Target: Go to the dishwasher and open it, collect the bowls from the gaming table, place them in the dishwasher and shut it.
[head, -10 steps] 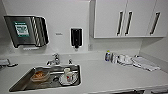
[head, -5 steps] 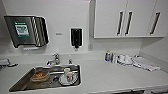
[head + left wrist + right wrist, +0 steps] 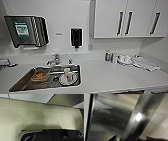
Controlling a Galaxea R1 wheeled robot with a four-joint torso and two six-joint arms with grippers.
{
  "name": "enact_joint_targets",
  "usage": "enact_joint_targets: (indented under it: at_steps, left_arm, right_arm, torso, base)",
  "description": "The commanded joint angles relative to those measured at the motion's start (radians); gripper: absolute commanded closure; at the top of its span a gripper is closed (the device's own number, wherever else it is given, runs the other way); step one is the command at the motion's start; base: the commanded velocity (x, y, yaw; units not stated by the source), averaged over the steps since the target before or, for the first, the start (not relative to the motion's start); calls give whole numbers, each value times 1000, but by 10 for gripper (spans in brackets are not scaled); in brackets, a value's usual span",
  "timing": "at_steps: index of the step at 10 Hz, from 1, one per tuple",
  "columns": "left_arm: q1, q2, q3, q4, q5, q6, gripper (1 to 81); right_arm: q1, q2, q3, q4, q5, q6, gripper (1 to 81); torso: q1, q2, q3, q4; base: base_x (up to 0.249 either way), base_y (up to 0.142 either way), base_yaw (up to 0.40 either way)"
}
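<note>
— White kitchen counter (image 3: 110, 75) fills the head view, with white wall cupboards (image 3: 125, 18) above its right half. What do the wrists give us?

— On the right wrist view, a brushed steel front, most likely the dishwasher (image 3: 109, 119), sits very close to the camera, and a thick steel bar handle (image 3: 137, 119) runs across it with a bright glint on it. Dark tips of the right gripper (image 3: 131, 139) poke in at the picture's edge, just beside the bar. Whether the fingers are apart, together, or clamped on the bar, I cannot tell.

— And the left arm?

— Its wrist view looks along a pale speckled floor (image 3: 37, 119) with a dark robot part across the near edge. I cannot tell its finger state either.

— Anything else on the counter?

— A steel sink (image 3: 47, 78) is set in near the front left corner, holding a mug (image 3: 67, 72), a plate (image 3: 66, 79) and a clear container with something orange (image 3: 40, 76). A tap (image 3: 55, 60) stands at the sink's back edge. A bottle (image 3: 108, 56) and folded cloths (image 3: 145, 63) lie toward the back right corner. A paper towel dispenser (image 3: 26, 31) and a black soap dispenser (image 3: 76, 37) hang on the wall.
</note>
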Motion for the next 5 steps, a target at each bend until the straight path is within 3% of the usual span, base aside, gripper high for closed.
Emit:
enact_joint_targets:
  at_steps: [1,3,5]
  left_arm:
    - [-57,-18,7,0,36,4,10]
    - [-57,-18,6,0,36,4,10]
    - [-57,-17,7,0,35,4,10]
  right_arm:
    - [67,-30,-48,-9,-70,-5,10]
    - [38,-40,-74,-11,-93,-6,10]
    - [1,-66,-112,-9,-174,-9,10]
  torso:
    - [0,0,0,0]
    - [0,0,0,0]
    - [0,0,0,0]
  base:
    - [0,0,0]
    - [0,0,0]
    - [0,0,0]
